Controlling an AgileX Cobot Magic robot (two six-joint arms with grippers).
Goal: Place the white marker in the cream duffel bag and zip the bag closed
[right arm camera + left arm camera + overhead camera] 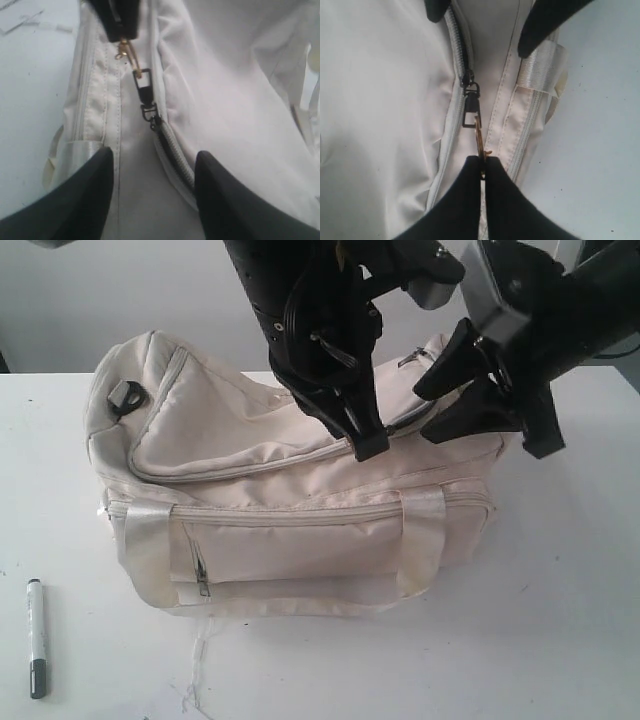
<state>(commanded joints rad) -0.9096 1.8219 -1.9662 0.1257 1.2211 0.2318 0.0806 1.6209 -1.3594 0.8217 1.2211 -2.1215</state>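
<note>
Left wrist view: L gripper (481,163) tight on zip pull (478,131), R gripper (154,154) wide

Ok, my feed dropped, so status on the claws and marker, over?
Left claw shut on zip pull. Right claw open over the cream duffel bag. White marker on the table, outside the bag. Nothing beside it.

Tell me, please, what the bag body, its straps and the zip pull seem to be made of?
Cream duffel bag: soft woven fabric, matt; it creases and sags. Straps: satin-like ribbon, probably synthetic; they shine. Zip pull: likely metal, dark glossy finish, with a brass-coloured link.
</note>
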